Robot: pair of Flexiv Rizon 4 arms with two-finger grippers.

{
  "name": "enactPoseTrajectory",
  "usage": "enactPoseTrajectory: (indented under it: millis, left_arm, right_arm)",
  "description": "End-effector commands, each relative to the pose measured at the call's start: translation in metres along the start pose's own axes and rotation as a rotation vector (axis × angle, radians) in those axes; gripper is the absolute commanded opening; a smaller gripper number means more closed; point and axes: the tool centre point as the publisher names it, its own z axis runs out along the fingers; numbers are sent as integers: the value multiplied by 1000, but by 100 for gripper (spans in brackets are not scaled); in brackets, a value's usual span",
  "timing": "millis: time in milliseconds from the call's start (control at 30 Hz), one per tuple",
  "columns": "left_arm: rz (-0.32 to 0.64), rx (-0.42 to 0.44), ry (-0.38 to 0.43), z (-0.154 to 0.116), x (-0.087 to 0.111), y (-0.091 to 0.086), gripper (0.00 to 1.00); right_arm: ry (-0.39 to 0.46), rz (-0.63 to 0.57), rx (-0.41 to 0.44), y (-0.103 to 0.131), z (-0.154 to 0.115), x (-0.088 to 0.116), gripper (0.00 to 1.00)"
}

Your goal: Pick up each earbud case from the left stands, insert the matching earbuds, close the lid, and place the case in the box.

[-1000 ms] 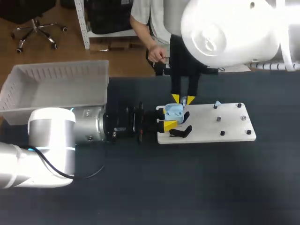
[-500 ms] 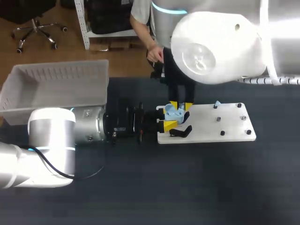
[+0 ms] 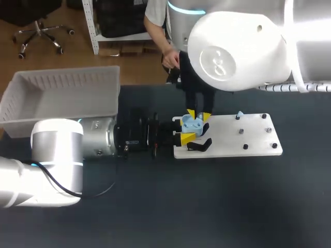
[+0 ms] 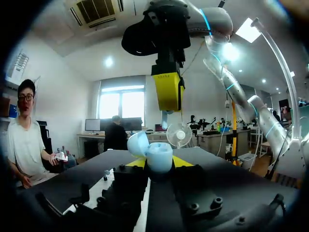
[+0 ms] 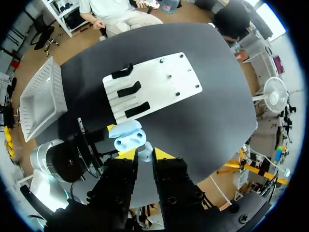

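A light blue earbud case [image 3: 193, 123] with its lid open is held over the left end of the white board [image 3: 232, 142], with my left gripper [image 3: 185, 129] shut on it from the left. In the left wrist view the case [image 4: 155, 155] sits between the yellow tips of this gripper [image 4: 159, 163]. My right gripper [image 3: 198, 115] hangs straight above the case, shut on a small pale earbud [image 5: 145, 152]. From the right wrist, the open case [image 5: 126, 135] lies just ahead of the right gripper [image 5: 144, 154].
A black stand [image 3: 200, 145] sits on the board's near left corner. A second light blue earbud [image 3: 239, 114] rests on a peg at the board's far edge, among several small dark pegs. A white bin [image 3: 62, 98] stands at the table's far left.
My right gripper has turned a little but stayed nearly in place above the open case. The left arm and the case have stayed put.
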Motion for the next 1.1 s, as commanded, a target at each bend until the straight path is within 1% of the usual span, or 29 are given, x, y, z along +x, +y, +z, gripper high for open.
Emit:
enactPoseTrajectory:
  millis: [33, 200, 367, 633, 1100]
  left_arm:
    - [2, -2, -4, 0, 1, 0, 0]
    - [2, -2, -4, 0, 1, 0, 0]
    - [2, -2, -4, 0, 1, 0, 0]
    - [2, -2, -4, 0, 1, 0, 0]
    - [2, -2, -4, 0, 1, 0, 0]
  right_arm:
    - [-3, 40, 25, 3, -1, 3, 0]
    - [17, 64, 23, 11, 2, 5, 0]
    - [19, 58, 16, 17, 5, 6, 0]
    - [9, 55, 18, 19, 6, 3, 0]
    - [17, 66, 24, 21, 13, 1, 0]
